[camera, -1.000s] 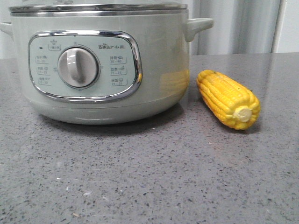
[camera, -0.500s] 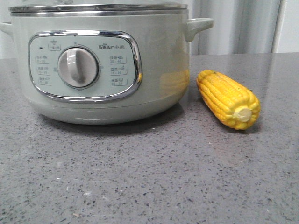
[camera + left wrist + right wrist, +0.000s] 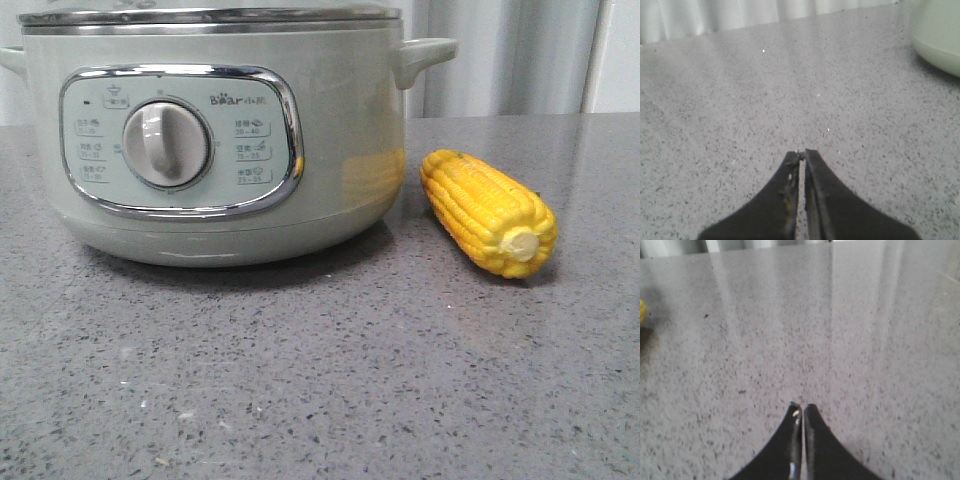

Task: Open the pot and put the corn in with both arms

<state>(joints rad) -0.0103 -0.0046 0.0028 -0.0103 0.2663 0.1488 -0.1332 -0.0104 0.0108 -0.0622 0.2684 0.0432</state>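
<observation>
The pale grey-green pot [image 3: 330,130] stands at the left of the front view, its lid on, with a chrome-framed panel and grey dial. The yellow corn [image 3: 487,211] lies on the counter just right of it, stub end toward the camera. Neither gripper shows in the front view. My left gripper [image 3: 802,152] is shut and empty over bare counter, with the pot's edge [image 3: 940,35] off to one side. My right gripper [image 3: 802,406] is shut and empty over bare counter, and a sliver of the corn [image 3: 642,312] shows at that view's edge.
The grey speckled counter [image 3: 320,380] runs under everything. A pale curtain [image 3: 510,55] hangs behind the counter's far edge. The pot's side handle [image 3: 425,55] sticks out above the corn.
</observation>
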